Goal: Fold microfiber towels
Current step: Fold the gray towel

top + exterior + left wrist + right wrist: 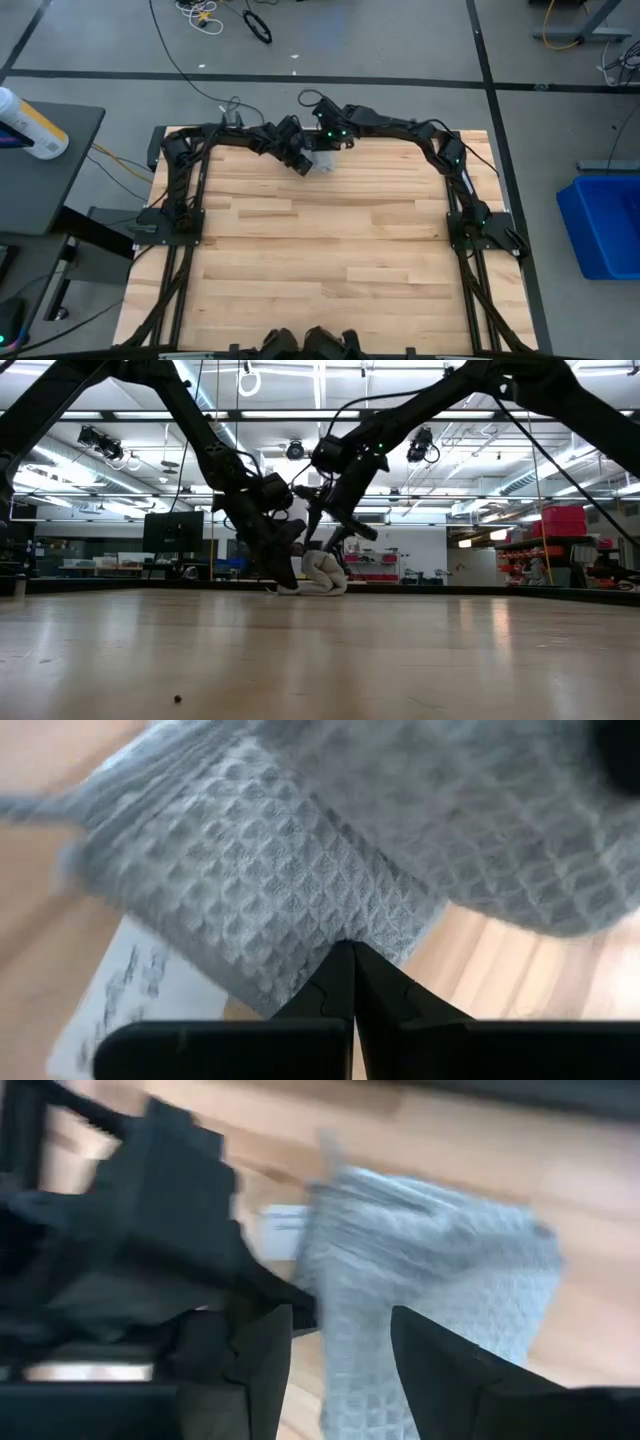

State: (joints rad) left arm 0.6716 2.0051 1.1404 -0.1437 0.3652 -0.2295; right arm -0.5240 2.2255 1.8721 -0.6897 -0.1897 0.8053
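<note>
The grey waffle-textured towel (322, 160) lies bunched in a small heap on the wooden table near the middle of its far edge; it also shows in the low view (322, 573). Its white tag (130, 990) lies on the wood beside it. My left gripper (352, 952) is shut on the towel at the heap's left side (301, 163). My right gripper (340, 1342) is open just above the heap (330, 142), with the towel (430, 1280) showing between and beyond its fingers; whether they touch it I cannot tell. My left gripper pinches the towel's edge (345, 935) between its two shut fingers, at their free ends. It comes in low, slanting down from the table's left side (285, 578). The towel rests bunched on the table; one layer or several, I cannot tell.
Both arms reach in along the table's far edge (320, 130). The wooden tabletop (330, 260) stretches toward the near edge. The arms' black base frames stand along the left (175, 220) and right (480, 225) sides.
</note>
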